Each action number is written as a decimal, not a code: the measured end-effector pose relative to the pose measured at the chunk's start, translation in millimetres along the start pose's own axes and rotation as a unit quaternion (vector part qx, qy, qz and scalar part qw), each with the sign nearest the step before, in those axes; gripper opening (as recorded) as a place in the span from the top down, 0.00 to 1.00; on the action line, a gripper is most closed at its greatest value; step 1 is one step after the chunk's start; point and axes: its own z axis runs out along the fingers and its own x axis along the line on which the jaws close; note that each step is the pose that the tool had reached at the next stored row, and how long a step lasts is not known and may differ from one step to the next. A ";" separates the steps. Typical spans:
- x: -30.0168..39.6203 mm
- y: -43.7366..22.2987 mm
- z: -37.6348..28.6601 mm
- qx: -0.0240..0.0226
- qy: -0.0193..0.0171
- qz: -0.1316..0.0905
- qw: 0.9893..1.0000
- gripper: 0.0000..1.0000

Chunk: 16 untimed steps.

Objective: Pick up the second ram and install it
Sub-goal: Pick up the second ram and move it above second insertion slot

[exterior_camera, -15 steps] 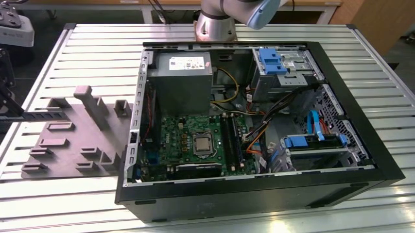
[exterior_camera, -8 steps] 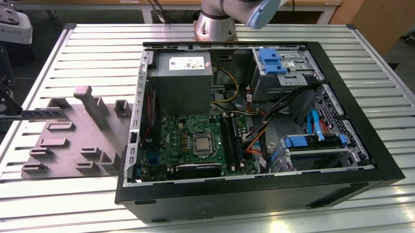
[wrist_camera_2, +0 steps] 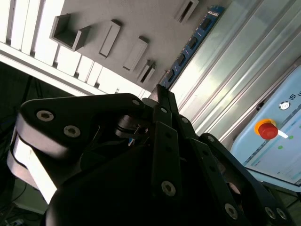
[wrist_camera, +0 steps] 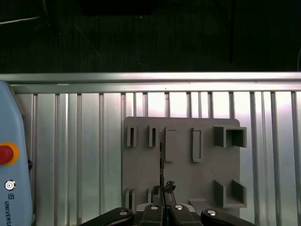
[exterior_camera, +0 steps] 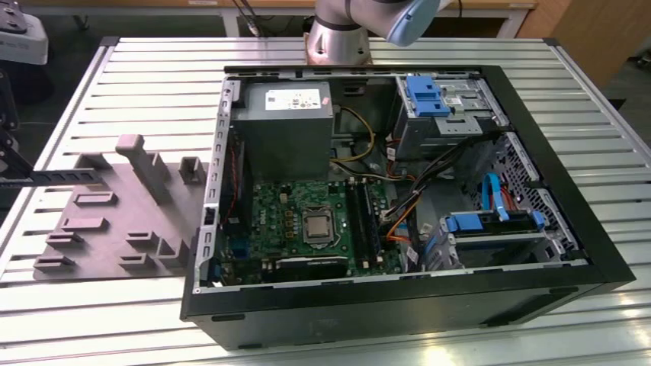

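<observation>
The second ram [exterior_camera: 66, 177] is a thin dark blue-green stick. It juts out level over the far left corner of the grey fixture plate [exterior_camera: 112, 221]. My gripper [wrist_camera_2: 159, 92] is shut on one end of it. The stick [wrist_camera_2: 190, 44] runs away from the fingertips across the plate [wrist_camera_2: 141, 19]. In the first wrist view the ram [wrist_camera: 162, 155] stands edge-on as a thin line rising from the gripper [wrist_camera: 162, 190] over the plate [wrist_camera: 183, 174]. At the exterior view's left edge, the dark gripper body [exterior_camera: 11, 164] is partly cut off.
An open computer case [exterior_camera: 407, 305] lies on the slatted metal table [exterior_camera: 152, 69], to the exterior view's right of the plate. Its green motherboard [exterior_camera: 295, 221] has black memory slots [exterior_camera: 362, 217] beside the processor. A light blue box with a red button [wrist_camera_2: 268, 129] sits beside the plate.
</observation>
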 end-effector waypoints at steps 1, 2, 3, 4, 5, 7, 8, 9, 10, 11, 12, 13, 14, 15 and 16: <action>-0.1 0.0 -0.5 0.000 0.000 0.000 1.000 0.89; -0.1 0.0 -1.0 0.000 0.000 0.000 1.000 0.89; -0.2 0.1 -1.4 0.000 0.000 0.000 1.000 0.89; -0.2 0.1 -1.9 0.000 0.000 0.000 1.000 0.89; -0.3 0.1 -2.3 0.000 0.000 0.000 1.000 0.89; -0.4 0.1 -3.3 0.000 0.000 0.000 1.000 0.89; -0.4 0.1 -3.8 0.000 0.000 0.000 1.000 0.89; -0.5 0.2 -4.3 0.000 0.000 0.000 1.000 0.89; -0.5 0.2 -4.8 0.000 0.000 0.000 1.000 0.89; -0.6 0.2 -5.3 0.000 0.000 0.000 1.000 0.89; -0.7 0.2 -5.9 0.000 0.000 0.000 1.000 0.89; -0.8 0.3 -6.6 0.000 0.000 0.000 1.000 0.89; -0.9 0.3 -7.1 0.000 0.000 0.000 1.000 0.89; -0.9 0.3 -7.7 0.000 0.000 0.000 1.000 0.89; -1.0 0.3 -8.3 0.000 0.000 0.000 1.000 0.89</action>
